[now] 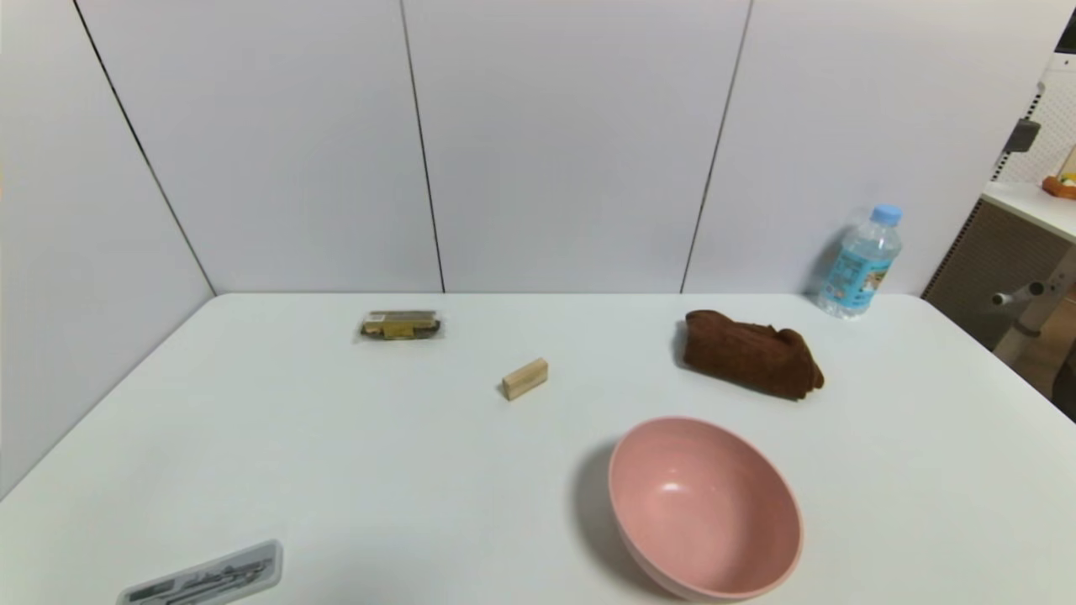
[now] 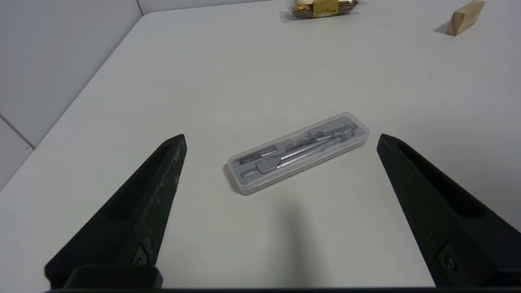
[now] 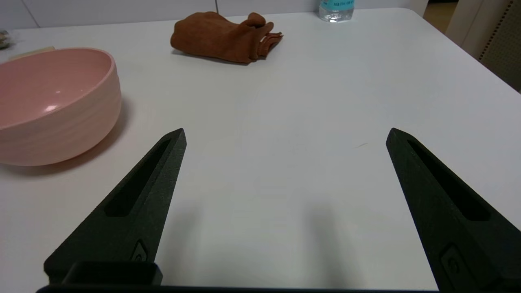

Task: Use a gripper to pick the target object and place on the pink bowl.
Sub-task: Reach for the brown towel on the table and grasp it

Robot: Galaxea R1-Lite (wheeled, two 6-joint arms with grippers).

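A: How far along is the robot?
B: Nothing is done, by the look of it. The brown cloth bundle (image 1: 751,354) lies on the white table (image 1: 336,470), beyond the pink bowl (image 1: 704,508) and apart from it; the bowl is empty.
A: And the grippers?
B: The right gripper (image 3: 285,136) hangs low over bare table with fingers spread wide, holding nothing. The left gripper (image 2: 281,140) is parked, equally spread, above a clear compass case (image 2: 299,152).
A: So what remains?
B: Reach, grasp, carry and release.

One pink bowl (image 1: 704,508), one brown cloth bundle (image 1: 751,354), one wooden block (image 1: 524,378), one wrapped packet (image 1: 401,325), one water bottle (image 1: 861,261), one clear case (image 2: 298,152).
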